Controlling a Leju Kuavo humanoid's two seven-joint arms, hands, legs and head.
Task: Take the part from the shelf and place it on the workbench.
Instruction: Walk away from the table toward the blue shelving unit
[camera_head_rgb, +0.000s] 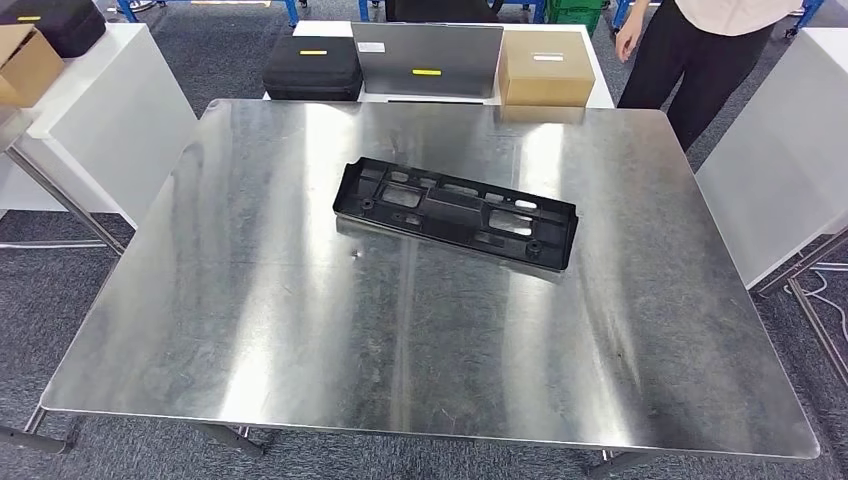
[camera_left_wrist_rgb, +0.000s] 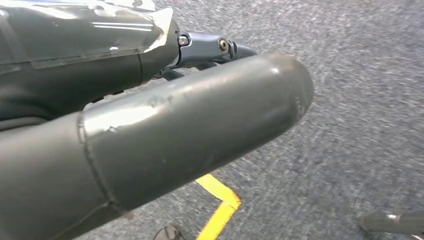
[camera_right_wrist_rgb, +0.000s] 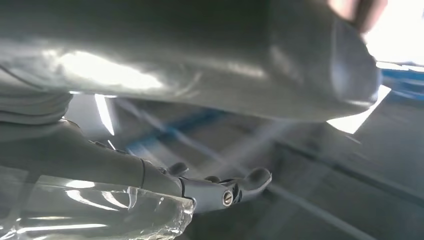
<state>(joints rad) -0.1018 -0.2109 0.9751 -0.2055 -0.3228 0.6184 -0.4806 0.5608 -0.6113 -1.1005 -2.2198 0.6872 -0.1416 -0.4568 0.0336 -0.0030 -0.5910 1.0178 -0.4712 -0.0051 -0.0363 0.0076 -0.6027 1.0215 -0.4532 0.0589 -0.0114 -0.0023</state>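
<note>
Black moulded plastic, the long flat part (camera_head_rgb: 455, 212) lies slantwise on the steel workbench (camera_head_rgb: 300, 330), well clear of both my hands. My left hand (camera_left_wrist_rgb: 150, 130) hangs over carpet holding nothing; my right hand (camera_right_wrist_rgb: 200, 150) shows blurred, grip unclear. I judge the part light, stiff, best grasped through its cut-outs.

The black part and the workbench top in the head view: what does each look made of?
Black part: looks like molded plastic, matte, with ribs, cut-out slots and round bosses. Workbench top: sheet metal, probably stainless steel or aluminium, brushed and scuffed; it shows streaky glare and a dim reflection of the part.
</note>
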